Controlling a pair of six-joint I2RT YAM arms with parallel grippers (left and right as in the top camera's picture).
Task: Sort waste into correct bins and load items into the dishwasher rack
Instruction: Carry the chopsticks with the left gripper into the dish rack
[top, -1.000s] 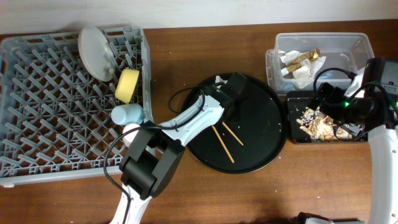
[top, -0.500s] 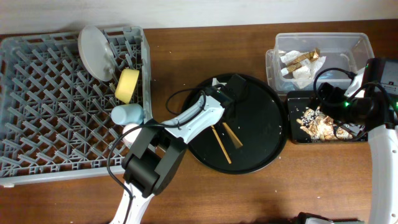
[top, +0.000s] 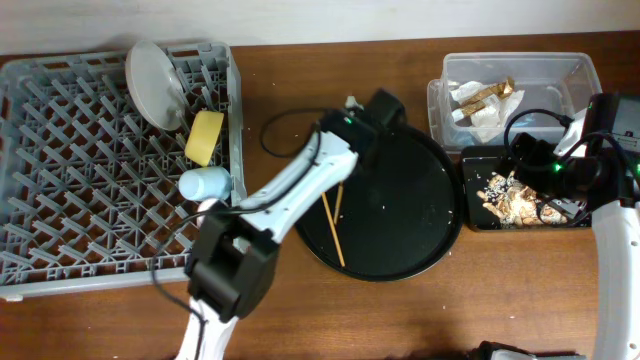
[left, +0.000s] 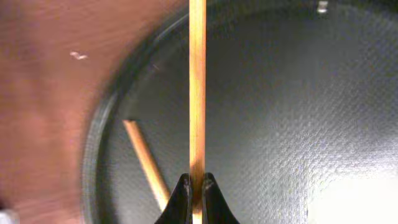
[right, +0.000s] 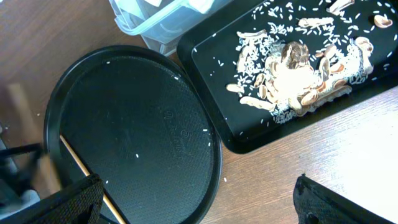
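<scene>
**Left hand clamped on one chopstick, second one loose on tray**

My left gripper (left: 193, 186) is pinched tight on a chopstick (left: 197, 93), whose long part sticks out over the round black tray (top: 420, 200) at mid-counter. I can't tell how close to its end I hold it. The other chopstick (left: 144, 163) lies flat on the tray, just beside.

Likely light, stiff, smooth wood, so it may pivot or slip in a narrow pinch. A mid-length hold looks steadier for the trip to the dishwasher rack (top: 80, 200) at the left edge.

My right gripper (right: 202, 202) has its fingers apart and empty, by the right edge.
</scene>
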